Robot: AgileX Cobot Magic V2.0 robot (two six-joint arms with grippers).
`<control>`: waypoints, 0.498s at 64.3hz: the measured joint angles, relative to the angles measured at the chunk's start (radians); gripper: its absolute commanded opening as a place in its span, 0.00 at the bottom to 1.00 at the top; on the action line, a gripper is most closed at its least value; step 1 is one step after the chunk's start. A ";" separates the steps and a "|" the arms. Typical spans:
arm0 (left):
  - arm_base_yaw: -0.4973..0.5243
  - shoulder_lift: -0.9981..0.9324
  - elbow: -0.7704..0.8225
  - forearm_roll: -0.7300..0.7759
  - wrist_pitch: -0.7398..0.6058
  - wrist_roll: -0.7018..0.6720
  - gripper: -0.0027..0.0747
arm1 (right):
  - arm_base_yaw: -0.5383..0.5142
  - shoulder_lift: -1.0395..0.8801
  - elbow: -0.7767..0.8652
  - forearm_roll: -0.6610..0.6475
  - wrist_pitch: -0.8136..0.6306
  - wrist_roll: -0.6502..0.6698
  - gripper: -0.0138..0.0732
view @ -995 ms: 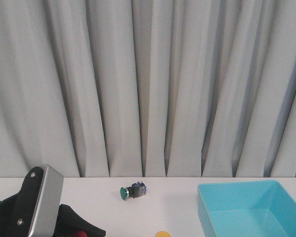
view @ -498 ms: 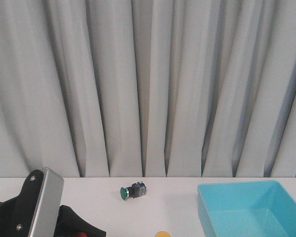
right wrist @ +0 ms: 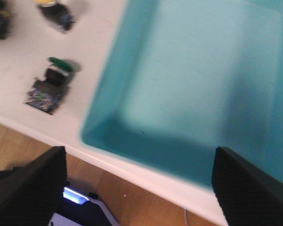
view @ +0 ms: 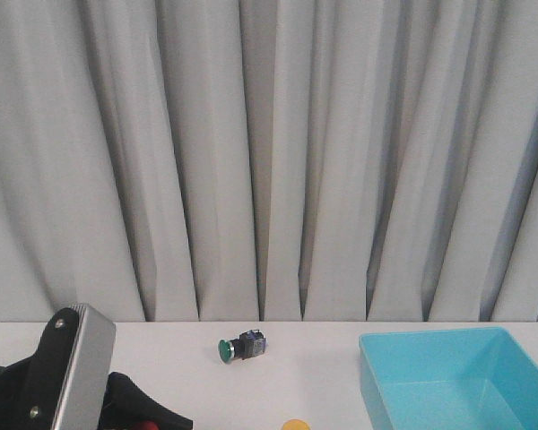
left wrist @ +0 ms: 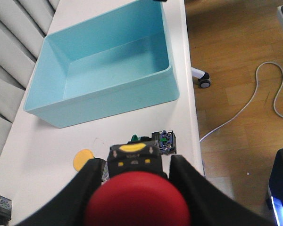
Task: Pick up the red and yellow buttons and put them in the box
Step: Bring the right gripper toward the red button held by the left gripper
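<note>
The red button [left wrist: 136, 201] fills the space between my left gripper's [left wrist: 137, 164] black fingers, which are shut on its dark body, above the white table. In the front view that gripper [view: 142, 414] is at the bottom left, with a bit of red button [view: 146, 425] showing. The yellow button [left wrist: 83, 159] rests on the table between the left gripper and the box; only its cap [view: 295, 425] peeks over the front view's bottom edge. The light blue box [view: 457, 376] stands at the right, nothing in it. My right gripper [right wrist: 139, 188] is open over the table's front edge beside the box [right wrist: 198, 84].
A green-capped button [view: 241, 346] lies toward the back of the table. Another green-capped button [left wrist: 156, 140] lies near the table's front edge [left wrist: 192, 117], and shows in the right wrist view [right wrist: 49, 89]. Grey curtains [view: 269, 161] hang behind the table. A white cable [left wrist: 254, 99] runs across the wooden floor.
My left arm has barely moved with the red button held. A sliver of the right arm has come into the front view at its right edge.
</note>
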 measured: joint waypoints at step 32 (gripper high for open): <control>0.000 0.000 0.000 0.000 0.000 0.001 0.31 | 0.197 0.185 -0.218 0.071 -0.010 -0.463 0.78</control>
